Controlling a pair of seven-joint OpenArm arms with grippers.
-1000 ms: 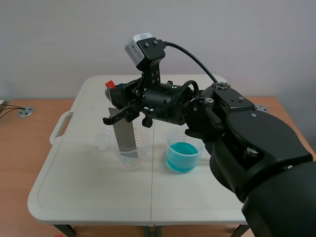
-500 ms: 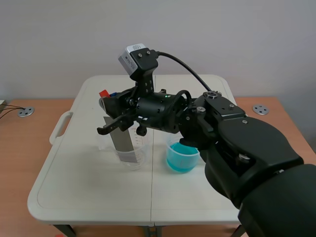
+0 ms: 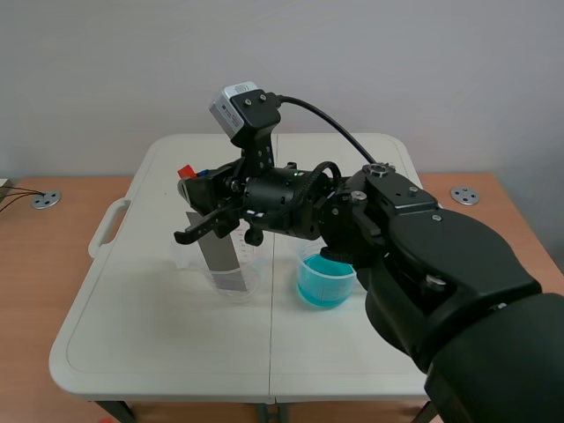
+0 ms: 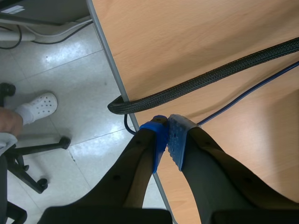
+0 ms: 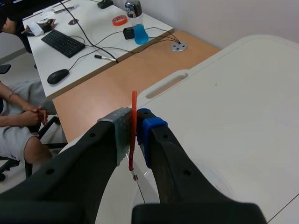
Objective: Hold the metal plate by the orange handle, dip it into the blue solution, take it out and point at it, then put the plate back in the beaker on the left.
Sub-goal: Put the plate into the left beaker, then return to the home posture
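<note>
Right gripper (image 3: 196, 179): its two fingers are clamped on the orange handle (image 3: 186, 168), one pad on each face.
Metal plate (image 3: 220, 256): it hangs upright from the handle, with the lower end inside the clear beaker (image 3: 252, 269) on the left.
Blue solution (image 3: 324, 282): it is in its own beaker just beside, apart from the plate.
Left gripper (image 4: 167, 126): the fingers are together on nothing, over the edge of a wooden desk (image 4: 196, 42).
Step in hand: we judge that the plate is at the left beaker. Whether it goes in or comes out, we cannot tell.
Doing it well: we should keep the plate vertical and away from the glass wall. We should open the fingers only when its lower edge rests on the bottom.
Scene view only: it shows both beakers and how deep the plate sits.
Right wrist view only: it shows the handle edge-on and centred between the pads, and beyond the white table (image 5: 243, 93) a seated person (image 5: 18, 116).
Left wrist view only: it shows the closed left gripper and a black cable (image 4: 201, 84).
</note>
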